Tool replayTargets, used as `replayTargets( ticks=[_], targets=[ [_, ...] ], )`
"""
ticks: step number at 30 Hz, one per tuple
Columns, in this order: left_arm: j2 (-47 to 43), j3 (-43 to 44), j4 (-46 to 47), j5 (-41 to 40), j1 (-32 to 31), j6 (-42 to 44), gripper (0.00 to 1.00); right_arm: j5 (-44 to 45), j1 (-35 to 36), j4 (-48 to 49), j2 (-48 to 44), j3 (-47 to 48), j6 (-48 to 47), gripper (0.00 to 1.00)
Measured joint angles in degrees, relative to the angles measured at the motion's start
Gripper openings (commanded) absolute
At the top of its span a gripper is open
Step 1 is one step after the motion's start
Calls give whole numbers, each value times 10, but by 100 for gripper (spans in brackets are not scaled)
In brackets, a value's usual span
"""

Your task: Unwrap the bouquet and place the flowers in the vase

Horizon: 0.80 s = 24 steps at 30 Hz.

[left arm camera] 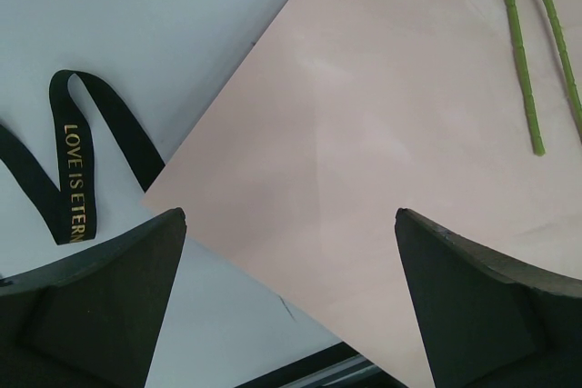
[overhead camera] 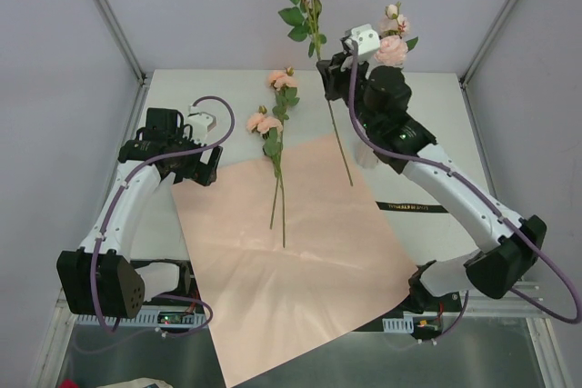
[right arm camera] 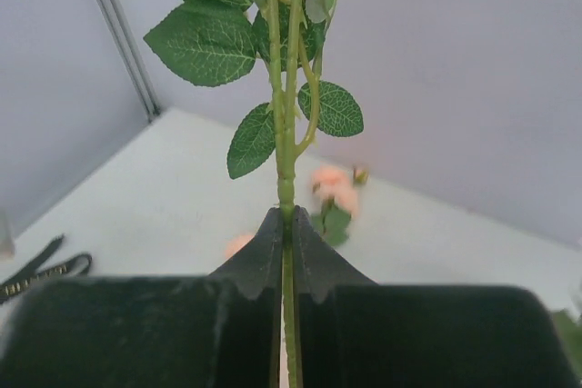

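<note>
My right gripper is shut on the green stem of one rose and holds it upright above the table's far side, its peach bloom at the top. Two more flowers lie with their stems across the flat pink paper sheet. Another rose stands upright behind the right arm. The vase is mostly hidden by that arm; a pale rounded bit shows. My left gripper hangs open over the paper's left corner, holding nothing.
A black gold-lettered ribbon lies on the white table left of the paper. Another black ribbon strip lies by the paper's right edge. The paper overhangs the table's near edge. Grey walls and frame posts enclose the table.
</note>
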Motion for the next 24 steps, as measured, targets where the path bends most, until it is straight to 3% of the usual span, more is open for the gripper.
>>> replayTargets(
  ticks=[11, 24],
  targets=[
    [-2, 0, 0, 0, 0, 0, 99, -11, -20, 240, -71, 37, -192, 1],
    [-7, 0, 0, 0, 0, 0, 99, 23, -108, 339, -97, -5, -211, 1]
  ],
)
